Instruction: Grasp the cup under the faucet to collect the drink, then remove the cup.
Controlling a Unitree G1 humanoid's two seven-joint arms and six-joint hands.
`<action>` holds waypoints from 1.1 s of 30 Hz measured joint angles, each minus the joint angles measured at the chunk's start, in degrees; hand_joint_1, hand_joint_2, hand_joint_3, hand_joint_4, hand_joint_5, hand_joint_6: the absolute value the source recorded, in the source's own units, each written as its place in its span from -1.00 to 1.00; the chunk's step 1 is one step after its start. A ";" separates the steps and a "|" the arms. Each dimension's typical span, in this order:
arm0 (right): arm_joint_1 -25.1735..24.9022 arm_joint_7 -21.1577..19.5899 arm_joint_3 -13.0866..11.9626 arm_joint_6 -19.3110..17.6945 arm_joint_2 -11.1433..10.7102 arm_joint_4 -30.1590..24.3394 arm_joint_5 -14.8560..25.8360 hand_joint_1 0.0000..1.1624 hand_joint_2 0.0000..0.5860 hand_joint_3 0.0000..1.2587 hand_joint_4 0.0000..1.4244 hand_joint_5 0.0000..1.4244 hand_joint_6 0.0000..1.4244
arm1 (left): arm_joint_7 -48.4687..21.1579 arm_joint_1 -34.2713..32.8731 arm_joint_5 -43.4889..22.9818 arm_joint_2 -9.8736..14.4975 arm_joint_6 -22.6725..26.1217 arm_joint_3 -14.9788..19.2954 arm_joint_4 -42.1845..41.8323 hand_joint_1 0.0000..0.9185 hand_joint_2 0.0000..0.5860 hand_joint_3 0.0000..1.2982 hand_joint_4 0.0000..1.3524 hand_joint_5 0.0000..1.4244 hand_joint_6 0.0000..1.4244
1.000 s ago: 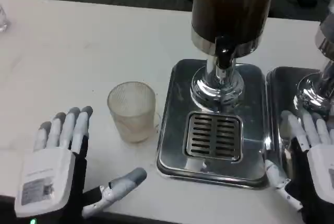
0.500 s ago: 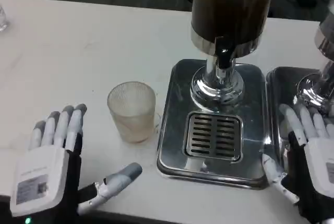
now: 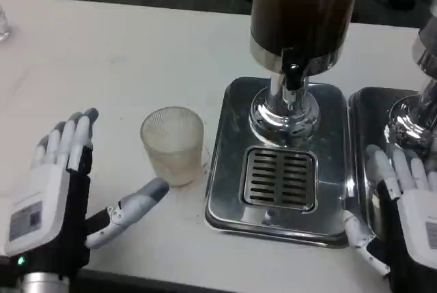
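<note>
My left hand (image 3: 48, 190) has slid left, fingers spread and holding nothing, thumb now near the cup (image 3: 173, 144), which stands beside the drip tray (image 3: 232, 197), ungrasped; right hand (image 3: 410, 218) also spread.

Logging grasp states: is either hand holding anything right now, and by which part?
Nothing is held. The left hand is spread open beside the ribbed clear glass cup; the right hand is open too.

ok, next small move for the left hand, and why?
Probably slide the left hand right to close around the cup. The cup stands upright on the table, left of the drip tray and not under the faucet; the hand is open beside it, thumb near its base, not touching.
</note>
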 measured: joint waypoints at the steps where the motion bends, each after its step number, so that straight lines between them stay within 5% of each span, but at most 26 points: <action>1: 0.12 0.21 0.00 0.16 0.00 -0.31 0.00 -0.65 0.70 -0.91 -1.00 -1.00 -1.00 | -0.02 -0.80 -0.60 0.04 -0.56 0.25 0.90 -1.00 -0.98 -1.00 -1.00 -1.00 -1.00; 9: 0.07 0.79 0.07 1.13 0.62 -1.45 -0.11 -0.62 0.70 -0.91 -1.00 -1.00 -1.00 | -0.77 -9.31 -7.32 1.54 -9.43 1.17 15.23 -1.00 -1.00 -1.00 -1.00 -1.00 -1.00; 18: 0.08 2.55 -0.05 1.32 0.62 -1.99 0.00 -0.61 0.69 -0.91 -1.00 -1.00 -1.00 | -3.42 -22.72 -15.02 3.13 -27.77 0.92 46.55 -1.00 -1.00 -1.00 -1.00 -1.00 -1.00; 27: 0.58 4.48 0.16 1.69 0.38 -4.32 -1.17 -0.60 0.67 -0.91 -1.00 -1.00 -1.00 | 0.57 -29.07 -11.18 3.07 -30.82 -2.44 55.20 -1.00 -1.00 -1.00 -1.00 -1.00 -1.00; 33: 0.87 6.11 0.28 1.88 0.04 -6.92 -2.07 -0.60 0.66 -0.91 -1.00 -1.00 -1.00 | 1.97 -32.78 -9.62 1.14 -31.49 -5.31 60.44 -0.78 -1.00 -1.00 -1.00 -1.00 -1.00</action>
